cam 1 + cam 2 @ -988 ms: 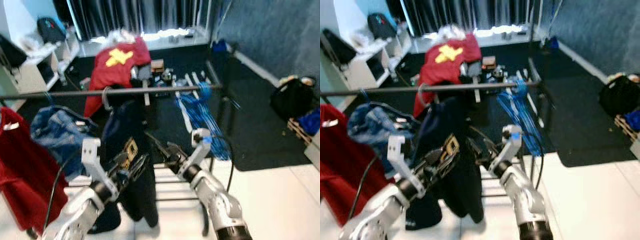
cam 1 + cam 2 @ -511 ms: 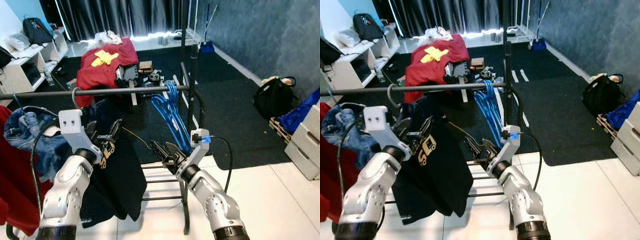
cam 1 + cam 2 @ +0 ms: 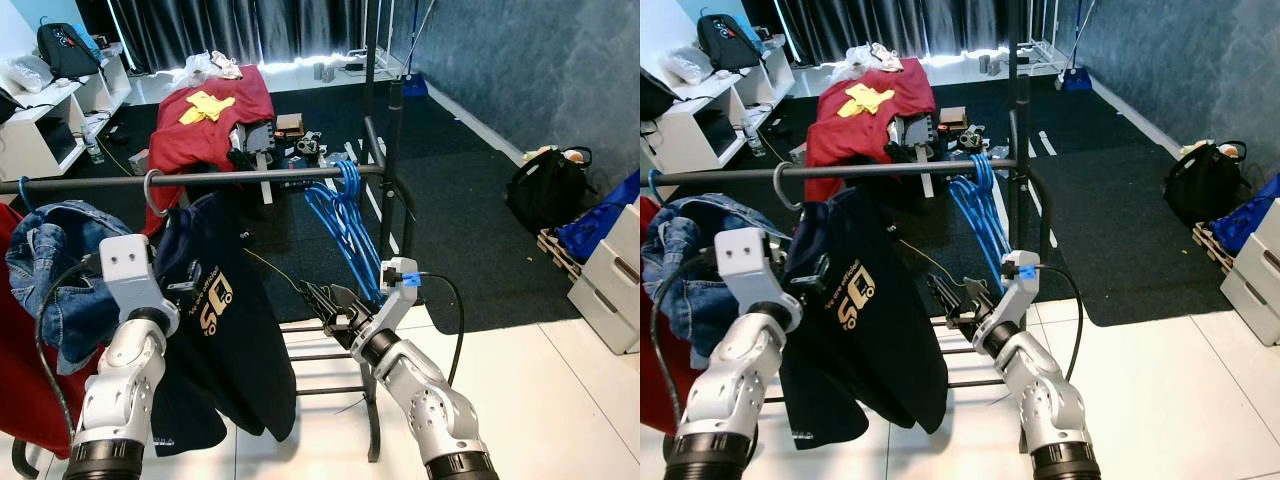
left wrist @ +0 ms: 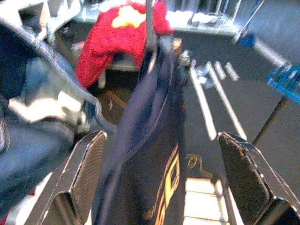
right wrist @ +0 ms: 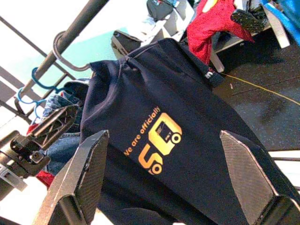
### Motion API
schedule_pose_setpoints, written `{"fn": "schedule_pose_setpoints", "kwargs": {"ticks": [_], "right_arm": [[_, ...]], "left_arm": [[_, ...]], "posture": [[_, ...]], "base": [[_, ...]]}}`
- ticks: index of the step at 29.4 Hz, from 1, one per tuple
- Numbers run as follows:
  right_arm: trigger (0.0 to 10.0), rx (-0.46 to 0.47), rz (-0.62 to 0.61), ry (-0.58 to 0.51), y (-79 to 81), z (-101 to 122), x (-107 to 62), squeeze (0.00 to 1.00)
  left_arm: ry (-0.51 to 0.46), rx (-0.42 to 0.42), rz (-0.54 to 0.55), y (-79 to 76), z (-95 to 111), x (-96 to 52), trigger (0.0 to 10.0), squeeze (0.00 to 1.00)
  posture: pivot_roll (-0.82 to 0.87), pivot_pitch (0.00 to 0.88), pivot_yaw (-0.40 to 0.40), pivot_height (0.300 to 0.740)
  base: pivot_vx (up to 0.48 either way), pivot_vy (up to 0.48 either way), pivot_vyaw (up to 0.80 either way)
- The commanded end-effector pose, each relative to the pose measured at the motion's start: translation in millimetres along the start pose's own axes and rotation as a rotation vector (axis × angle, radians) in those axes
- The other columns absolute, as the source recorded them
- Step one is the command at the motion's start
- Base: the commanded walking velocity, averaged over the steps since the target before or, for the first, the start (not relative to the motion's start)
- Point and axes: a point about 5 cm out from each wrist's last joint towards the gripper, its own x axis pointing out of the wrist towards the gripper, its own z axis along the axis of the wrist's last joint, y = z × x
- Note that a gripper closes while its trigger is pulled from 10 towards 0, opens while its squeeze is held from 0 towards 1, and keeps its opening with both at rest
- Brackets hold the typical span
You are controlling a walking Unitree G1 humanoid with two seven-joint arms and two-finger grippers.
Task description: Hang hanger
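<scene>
Left gripper (image 4: 161, 187): fingers spread, empty, beside shirt (image 3: 225, 330).
Right gripper (image 3: 325, 303): spread, empty, facing shirt.
Hanger (image 3: 152, 192): hooked on rail (image 3: 250, 178), carrying shirt.
Risk: fingers could snag fabric, dragging hook off.

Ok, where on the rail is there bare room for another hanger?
The rail is bare between the navy T-shirt's hook and the bunch of blue hangers. Left of that hook it is crowded: the denim jacket and a red garment hang close together.

Silver arms, black cables, black-fingered tools
</scene>
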Motion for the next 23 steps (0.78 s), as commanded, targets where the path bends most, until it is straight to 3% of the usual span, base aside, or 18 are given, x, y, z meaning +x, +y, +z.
{"fn": "schedule_pose_setpoints", "kwargs": {"ticks": [1, 5, 9, 11, 13, 15, 18, 23], "right_arm": [[10.0, -0.002, 0.0, 0.007, 2.1, -3.8, 0.4, 0.0], [10.0, -0.004, 0.001, 0.01, 2.2, -4.0, 0.0, 0.0], [10.0, -0.013, 0.0, 0.015, 2.4, -4.0, -1.6, 0.0], [10.0, -0.021, -0.004, 0.016, 2.5, -3.9, -2.2, 0.0], [10.0, -0.021, -0.004, 0.016, 2.5, -3.9, -2.2, 0.0], [10.0, -0.027, -0.007, 0.017, 2.4, -3.8, -2.7, 0.0], [10.0, -0.03, -0.008, 0.017, 2.2, -3.5, -3.2, 0.0], [10.0, -0.034, -0.011, 0.018, 2.2, -3.1, -4.0, 0.0]], "left_arm": [[-0.038, 0.02, -0.012, 2.0, 5.0, 2.1, 10.0, 0.0], [-0.082, 0.011, -0.068, -4.5, 10.0, 6.7, 10.0, 0.0], [-0.053, 0.099, -0.078, -1.6, 3.8, 21.0, 10.0, 0.0], [-0.009, 0.165, -0.054, 3.1, -2.1, 28.1, 10.0, 0.0], [-0.009, 0.165, -0.054, 3.1, -2.1, 28.1, 10.0, 0.0], [0.016, 0.215, 0.031, 13.2, -4.3, 34.5, 10.0, 0.0], [0.027, 0.209, 0.096, 20.8, -5.2, 38.0, 10.0, 0.0], [0.087, 0.16, 0.04, 13.6, -18.9, 40.6, 10.0, 0.0]], "posture": [[-0.12, 0.013, 0.043, 0.74], [-0.13, 0.012, 0.042, 0.74], [-0.15, 0.018, 0.046, 0.74], [-0.15, 0.02, 0.045, 0.74], [-0.15, 0.02, 0.045, 0.74], [-0.16, 0.021, 0.046, 0.74], [-0.17, 0.021, 0.047, 0.74], [-0.17, 0.025, 0.047, 0.74]], "base": [[0.0, 0.0, 0.0], [0.0, 0.0, 0.0], [0.0, 0.0, 0.0], [0.0, 0.0, 0.0], [0.0, 0.0, 0.0], [0.0, 0.0, 0.0], [0.0, 0.0, 0.0], [0.0, 0.0, 0.0]]}}
